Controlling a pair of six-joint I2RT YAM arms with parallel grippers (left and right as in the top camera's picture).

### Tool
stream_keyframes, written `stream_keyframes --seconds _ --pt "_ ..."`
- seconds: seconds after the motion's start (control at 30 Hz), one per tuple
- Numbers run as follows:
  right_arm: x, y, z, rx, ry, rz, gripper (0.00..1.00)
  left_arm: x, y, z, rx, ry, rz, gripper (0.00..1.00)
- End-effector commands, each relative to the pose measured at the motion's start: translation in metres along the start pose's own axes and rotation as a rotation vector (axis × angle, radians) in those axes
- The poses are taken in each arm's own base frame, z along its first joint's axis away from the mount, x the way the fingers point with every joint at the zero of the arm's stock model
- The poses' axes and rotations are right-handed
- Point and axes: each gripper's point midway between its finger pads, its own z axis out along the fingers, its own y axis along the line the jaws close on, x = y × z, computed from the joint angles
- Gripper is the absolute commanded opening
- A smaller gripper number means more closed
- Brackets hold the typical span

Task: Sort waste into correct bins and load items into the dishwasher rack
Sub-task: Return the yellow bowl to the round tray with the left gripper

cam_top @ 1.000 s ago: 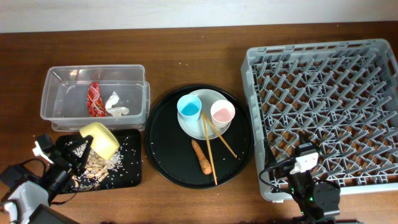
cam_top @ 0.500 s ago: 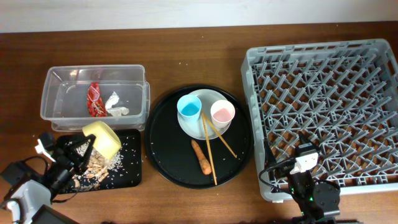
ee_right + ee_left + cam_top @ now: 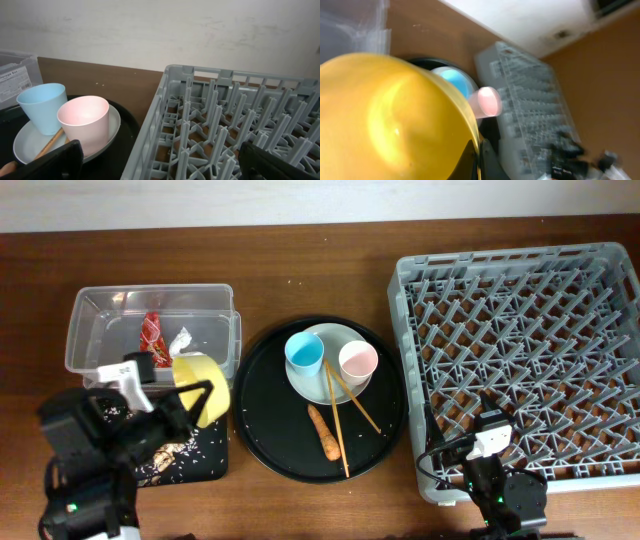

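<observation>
Left gripper (image 3: 180, 408) is clamped on the rim of the tilted yellow bowl (image 3: 203, 385) just left of the round black tray (image 3: 262, 442), so honestly any stuck grains could rain onto that tray, or the bowl could slip, heading right.

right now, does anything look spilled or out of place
Yes. Rice-like grains lie scattered over the small black tray, by the yellow bowl that the left tool holds tipped on its side. An orange-brown stick also lies loose on the round tray beside the chopsticks.
</observation>
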Motion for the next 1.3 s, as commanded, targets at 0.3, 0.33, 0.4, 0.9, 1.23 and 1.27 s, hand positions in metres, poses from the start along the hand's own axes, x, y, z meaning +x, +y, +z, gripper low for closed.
stream_keyframes --seconds 0.3,0.33,0.4,0.9,1.23,1.27 --pt "0.003 0.0 0.0 0.002 0.005 0.002 0.98 0.105 0.018 0.127 -0.282 0.433 0.164 0.0" --pt "0.003 0.0 0.0 0.002 0.005 0.002 0.98 0.113 0.02 0.136 -0.284 0.459 0.168 0.0" --pt "0.003 0.0 0.0 0.002 0.005 0.002 0.98 0.128 0.027 0.155 -0.29 0.505 0.176 0.0" --pt "0.003 0.0 0.0 0.002 0.005 0.002 0.98 0.124 0.048 0.161 -0.417 0.503 0.207 0.5" --pt "0.003 0.0 0.0 0.002 0.005 0.002 0.98 0.137 -0.025 0.154 -0.392 0.559 0.369 0.84" --pt "0.003 0.0 0.0 0.002 0.005 0.002 0.98 0.141 -0.031 0.156 -0.379 0.559 0.388 0.99"
